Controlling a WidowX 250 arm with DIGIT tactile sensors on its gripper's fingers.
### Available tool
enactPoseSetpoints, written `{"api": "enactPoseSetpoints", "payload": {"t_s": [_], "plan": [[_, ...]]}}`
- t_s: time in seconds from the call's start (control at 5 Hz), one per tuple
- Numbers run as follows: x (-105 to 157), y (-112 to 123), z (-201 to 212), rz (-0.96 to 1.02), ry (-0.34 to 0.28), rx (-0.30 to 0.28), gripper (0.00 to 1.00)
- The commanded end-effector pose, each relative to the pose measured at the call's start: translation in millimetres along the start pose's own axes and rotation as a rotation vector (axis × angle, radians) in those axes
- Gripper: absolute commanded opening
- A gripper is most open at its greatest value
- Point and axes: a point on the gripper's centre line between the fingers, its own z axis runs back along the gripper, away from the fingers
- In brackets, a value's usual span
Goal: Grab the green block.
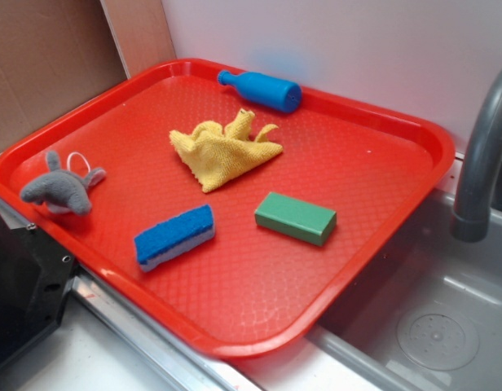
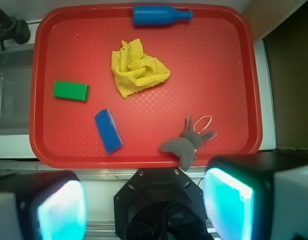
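Oblique exterior; overhead wrist; shared tray (image 1: 414,134).

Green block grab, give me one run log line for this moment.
phase: pre-approach | gripper: open, high above tray, holding nothing | green block: flat on tray, untouched, beside blue sponge | contact: none

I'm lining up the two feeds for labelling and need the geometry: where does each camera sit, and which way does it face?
Exterior: beside the sink, angled down across the red tray; no gripper shows.
Wrist: on the arm, high above the tray's near edge, looking almost straight down; the gripper has its pads wide apart at the bottom.
Shared: tray, green block, blue sponge, yellow cloth, blue bottle, grey plush toy, faucet.
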Motion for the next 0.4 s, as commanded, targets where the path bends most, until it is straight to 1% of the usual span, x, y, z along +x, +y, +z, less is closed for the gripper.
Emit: {"api": "enactPoseSetpoints", "payload": {"t_s": [0.0, 0.2], "plan": [[0.0, 0.0, 0.0, 0.000, 0.000, 0.000, 1.00], [-4.5, -0.3, 1.3, -0.109, -0.006, -0.013, 1.00]]}}
